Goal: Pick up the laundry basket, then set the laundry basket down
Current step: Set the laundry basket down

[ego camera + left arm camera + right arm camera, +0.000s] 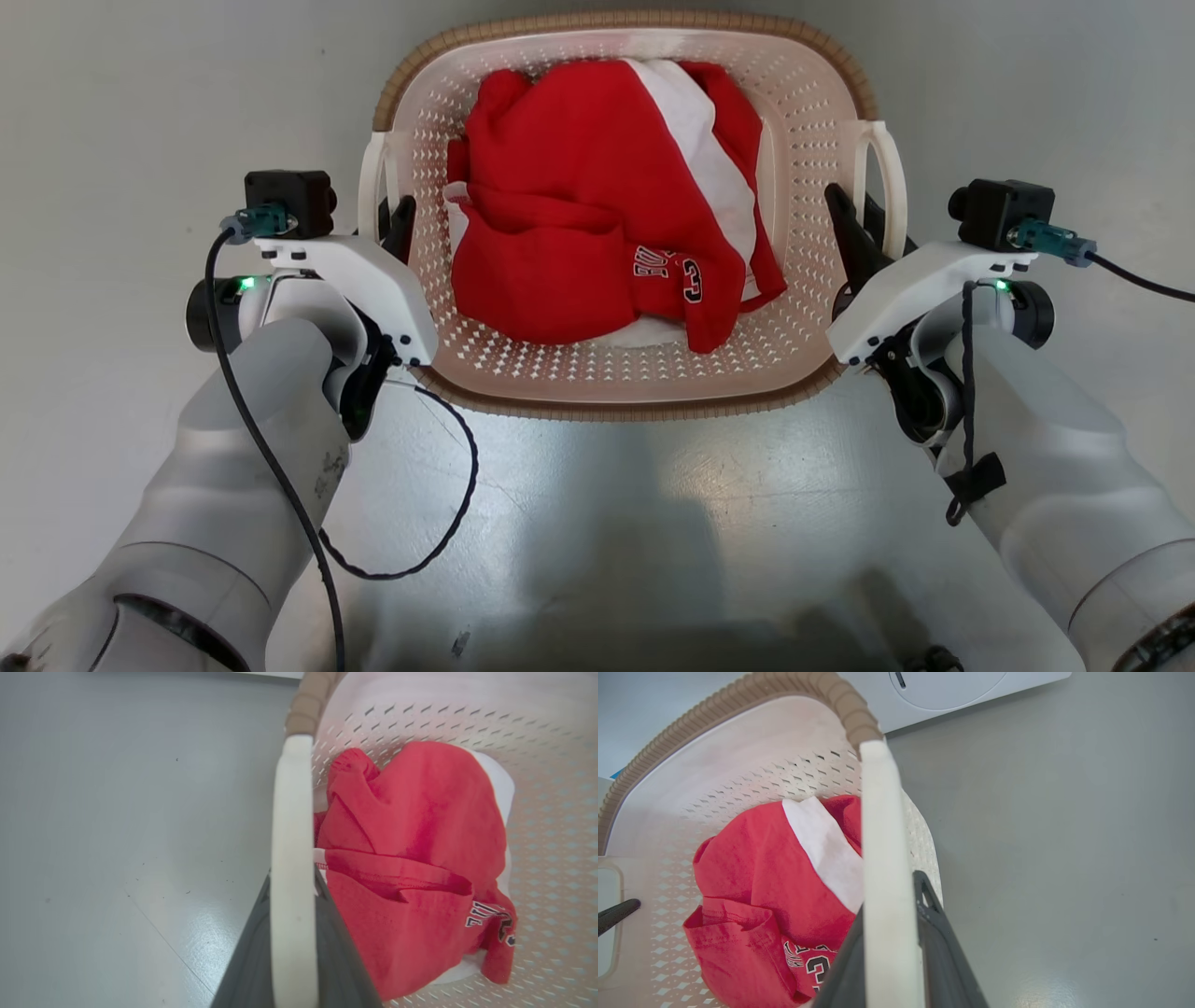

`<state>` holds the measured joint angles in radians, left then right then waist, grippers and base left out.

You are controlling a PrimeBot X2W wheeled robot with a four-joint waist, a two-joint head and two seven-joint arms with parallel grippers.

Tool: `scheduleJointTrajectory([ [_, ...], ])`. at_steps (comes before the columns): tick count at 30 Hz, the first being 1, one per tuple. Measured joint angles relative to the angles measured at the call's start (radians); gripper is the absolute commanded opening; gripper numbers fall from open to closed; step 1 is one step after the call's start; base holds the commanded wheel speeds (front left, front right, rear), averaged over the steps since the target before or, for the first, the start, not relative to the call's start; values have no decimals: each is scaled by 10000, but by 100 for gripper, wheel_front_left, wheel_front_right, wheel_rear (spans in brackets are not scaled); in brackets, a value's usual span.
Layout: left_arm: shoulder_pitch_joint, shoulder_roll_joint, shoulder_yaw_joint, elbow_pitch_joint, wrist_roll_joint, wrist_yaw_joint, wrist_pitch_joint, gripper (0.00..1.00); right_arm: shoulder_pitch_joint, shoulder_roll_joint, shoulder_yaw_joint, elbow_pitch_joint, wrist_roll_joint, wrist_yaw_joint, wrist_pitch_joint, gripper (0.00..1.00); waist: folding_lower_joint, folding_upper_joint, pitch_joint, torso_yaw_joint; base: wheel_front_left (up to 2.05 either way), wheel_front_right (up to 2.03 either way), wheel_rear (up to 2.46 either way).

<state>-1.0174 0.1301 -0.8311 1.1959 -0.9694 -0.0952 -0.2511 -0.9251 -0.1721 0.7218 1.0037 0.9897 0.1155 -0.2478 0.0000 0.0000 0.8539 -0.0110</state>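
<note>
- Head view: left gripper (pixel 394 224) and right gripper (pixel 857 229) clamp side handles of the laundry basket (pixel 616 399), upper centre.
- Right wrist view: white washer (pixel 971 690) along top edge.

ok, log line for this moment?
left hand: shut on laundry basket left handle | right hand: shut on right handle | load: red garment

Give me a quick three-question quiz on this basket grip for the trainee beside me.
1. True or false: the laundry basket is empty.
2. Between the fingers of the left gripper sits: A) a white side handle B) the basket's base C) nothing
3. What colour is the rim?
Key: 1 false, a red garment lies inside; 2 A; 3 brown.
</note>
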Motion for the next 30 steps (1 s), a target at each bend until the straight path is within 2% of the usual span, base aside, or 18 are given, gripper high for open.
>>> scheduleJointTrajectory([
  [11,-13,10,957,-280,1093,130,-13,0,18,142,-669,-173,-587,-10,0,0,0,0,546,62,0,0,0],
  [23,-12,-151,1670,-259,1866,115,-13,0,9,228,-686,96,-654,-10,-8,0,0,0,819,130,0,0,0],
  [24,-12,-163,1726,-240,1893,113,-13,0,8,232,-679,100,-656,-10,-33,3,0,0,837,131,0,0,0],
  [25,-11,-176,1781,-226,1916,94,-40,0,8,232,-677,107,-654,-10,-67,17,0,0,849,130,0,0,0],
  [26,-11,-201,1822,-211,1977,69,-44,17,1,234,-677,111,-656,-10,-75,38,0,0,857,131,0,0,0],
  [27,-11,-224,1860,-188,2040,65,-44,47,-2,234,-675,121,-658,-2,-73,100,0,0,865,130,0,0,0],
  [28,-11,-282,1912,-186,2088,6,-44,84,-1,265,-660,130,-660,6,-73,100,0,0,866,130,0,0,0],
  [29,-12,-360,1962,-194,2140,-31,-46,100,-1,328,-660,127,-663,36,-73,100,0,0,864,129,0,0,0],
  [30,-12,-422,1994,-190,2167,-35,-48,100,-2,382,-665,121,-675,69,-73,100,0,0,859,127,0,0,0],
])
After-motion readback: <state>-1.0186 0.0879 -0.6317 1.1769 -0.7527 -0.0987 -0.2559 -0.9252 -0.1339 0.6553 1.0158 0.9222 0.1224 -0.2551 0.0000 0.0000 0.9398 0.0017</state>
